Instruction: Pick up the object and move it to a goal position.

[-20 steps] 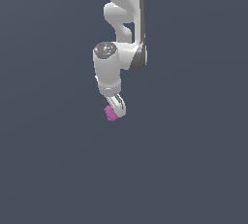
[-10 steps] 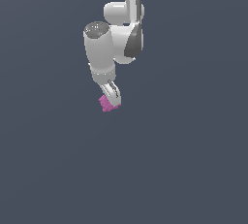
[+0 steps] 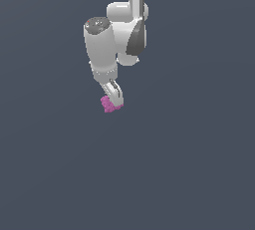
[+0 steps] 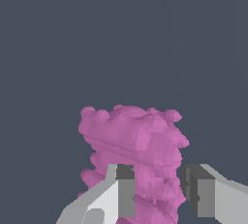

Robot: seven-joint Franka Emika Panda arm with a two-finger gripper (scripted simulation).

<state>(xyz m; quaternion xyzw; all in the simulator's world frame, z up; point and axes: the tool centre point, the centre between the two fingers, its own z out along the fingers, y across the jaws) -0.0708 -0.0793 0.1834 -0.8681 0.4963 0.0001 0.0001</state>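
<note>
The object (image 3: 109, 105) is a small magenta-pink bumpy lump, hanging at the tip of the white arm in the exterior view. My gripper (image 3: 114, 102) is shut on it, well above the lower part of the scene. In the wrist view the object (image 4: 133, 143) fills the space between the two grey fingertips (image 4: 125, 189), which press on it from either side, and my gripper (image 4: 160, 191) holds its lower half. Most of the lump sticks out past the fingers.
A plain dark grey-blue background surrounds the arm in both views. The white arm links (image 3: 122, 30) rise to the top edge of the exterior view. No other objects or goal marker show.
The arm has carried the object up and toward the exterior view's left over the last second. The wrist has turned, and the grip on the lump has held.
</note>
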